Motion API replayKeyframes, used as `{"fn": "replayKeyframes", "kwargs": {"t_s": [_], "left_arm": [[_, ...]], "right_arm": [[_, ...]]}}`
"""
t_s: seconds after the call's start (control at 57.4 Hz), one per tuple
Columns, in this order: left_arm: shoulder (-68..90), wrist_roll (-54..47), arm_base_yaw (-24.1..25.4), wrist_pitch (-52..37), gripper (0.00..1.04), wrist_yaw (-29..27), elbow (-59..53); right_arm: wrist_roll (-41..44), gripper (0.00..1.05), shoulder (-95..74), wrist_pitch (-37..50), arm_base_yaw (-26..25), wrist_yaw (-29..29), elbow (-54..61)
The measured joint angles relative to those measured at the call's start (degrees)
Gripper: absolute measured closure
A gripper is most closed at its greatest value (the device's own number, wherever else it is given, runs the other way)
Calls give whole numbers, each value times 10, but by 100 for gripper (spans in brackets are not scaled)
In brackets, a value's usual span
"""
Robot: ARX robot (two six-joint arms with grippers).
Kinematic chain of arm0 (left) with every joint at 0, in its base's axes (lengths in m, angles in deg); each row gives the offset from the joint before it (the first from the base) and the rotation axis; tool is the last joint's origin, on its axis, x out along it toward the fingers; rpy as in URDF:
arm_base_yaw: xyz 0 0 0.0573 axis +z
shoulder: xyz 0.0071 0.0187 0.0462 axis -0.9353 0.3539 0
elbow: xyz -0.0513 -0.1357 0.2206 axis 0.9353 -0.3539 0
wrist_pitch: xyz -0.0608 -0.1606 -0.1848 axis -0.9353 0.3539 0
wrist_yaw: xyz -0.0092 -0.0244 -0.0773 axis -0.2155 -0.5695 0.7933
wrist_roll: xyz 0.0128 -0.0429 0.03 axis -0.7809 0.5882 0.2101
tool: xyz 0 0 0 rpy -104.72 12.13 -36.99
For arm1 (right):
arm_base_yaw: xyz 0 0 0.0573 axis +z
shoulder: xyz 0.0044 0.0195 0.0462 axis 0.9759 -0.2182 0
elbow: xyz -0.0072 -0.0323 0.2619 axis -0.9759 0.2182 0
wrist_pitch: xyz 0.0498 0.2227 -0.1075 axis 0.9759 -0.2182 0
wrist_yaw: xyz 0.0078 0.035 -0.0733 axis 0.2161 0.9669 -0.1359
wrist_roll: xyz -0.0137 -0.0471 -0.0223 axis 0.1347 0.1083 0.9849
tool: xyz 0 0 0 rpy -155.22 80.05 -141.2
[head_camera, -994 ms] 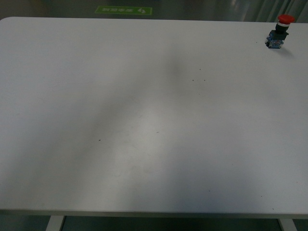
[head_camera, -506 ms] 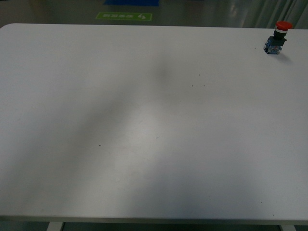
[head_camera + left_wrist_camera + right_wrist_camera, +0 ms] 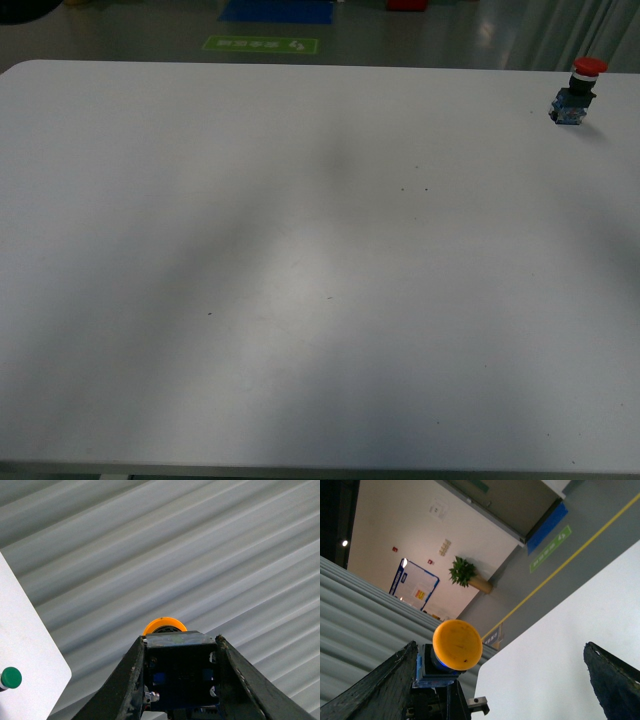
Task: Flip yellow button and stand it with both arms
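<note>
Sitting between left gripper (image 3: 180,641) fingers (image 3: 131,681): yellow button (image 3: 181,672), cap outward.

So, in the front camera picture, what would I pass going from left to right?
Green floor sign → red thing cut off at the top edge → red-capped switch on the table.

table edge (image 3: 300,64) lower in front view, red-capped switch (image 3: 577,92) likewise, more floor (image 3: 150,35) visible
</note>
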Motion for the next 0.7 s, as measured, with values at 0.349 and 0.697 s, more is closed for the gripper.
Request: {"fn": "replayKeyframes", "kwargs": {"t_s": [0.349, 0.697], "left_arm": [[0, 0, 0, 0, 71, 0, 0], [0, 0, 0, 0, 71, 0, 0]], "right_arm": [[-97, 7, -66, -4, 36, 39, -65], [-157, 7, -82, -20, 68, 62, -87]]}}
